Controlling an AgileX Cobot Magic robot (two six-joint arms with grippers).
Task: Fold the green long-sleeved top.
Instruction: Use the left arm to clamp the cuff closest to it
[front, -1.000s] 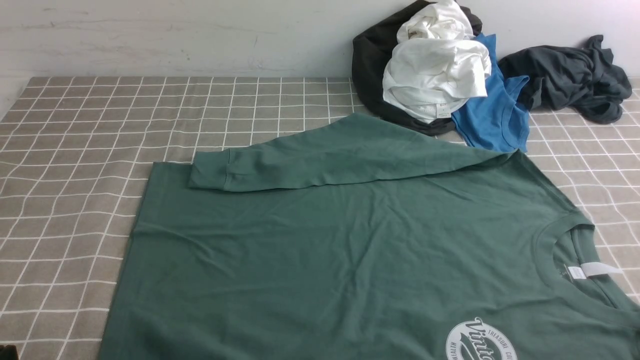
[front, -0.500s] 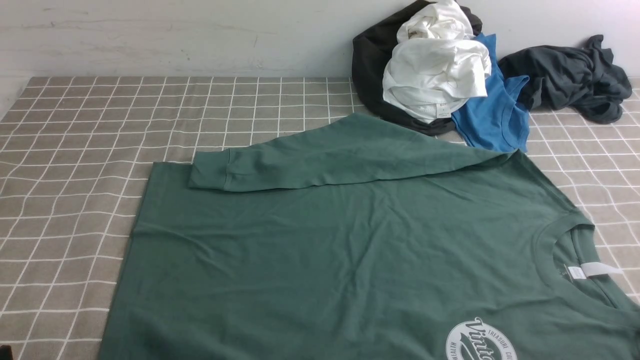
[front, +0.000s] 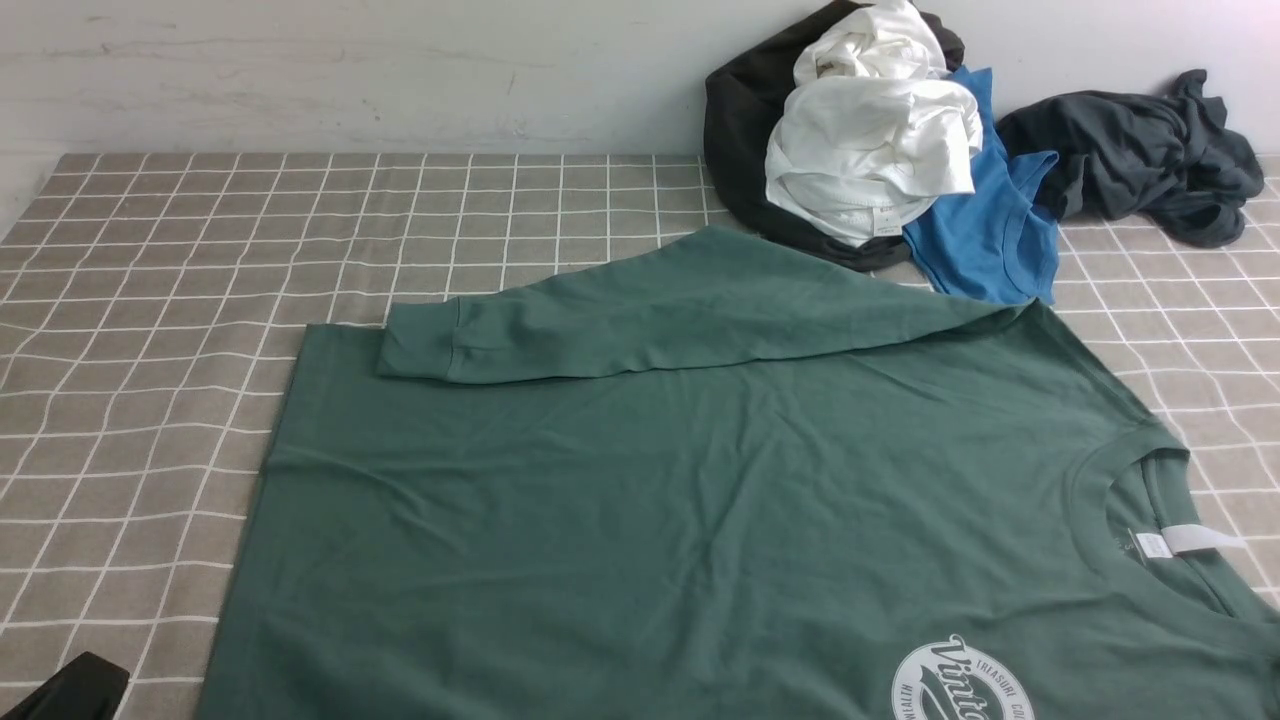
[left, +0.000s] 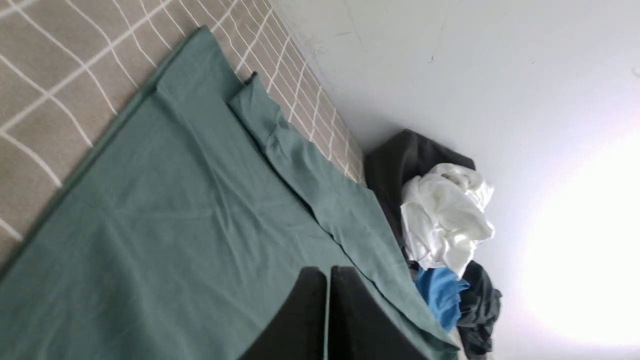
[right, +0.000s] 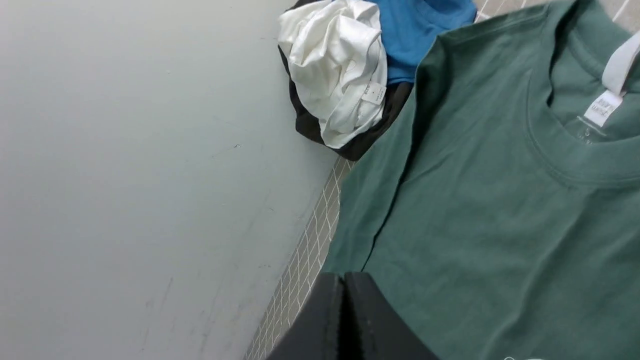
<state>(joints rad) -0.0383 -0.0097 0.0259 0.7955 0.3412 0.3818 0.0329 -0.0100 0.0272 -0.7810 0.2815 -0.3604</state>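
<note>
The green top (front: 620, 520) lies spread on the table, far sleeve folded over it. Both my grippers are closed and empty. I expect soft, limp cotton; I would pinch the hem corners.

Heads up, your front view's bottom edge crops the green long-sleeved top (front: 620, 520) and its round chest logo (front: 962, 685).

Green top (front: 640, 500), far sleeve folded inward

White garment (front: 872, 140) on black cloth (front: 742, 120) — blue shirt (front: 1000, 220) beside.
</note>
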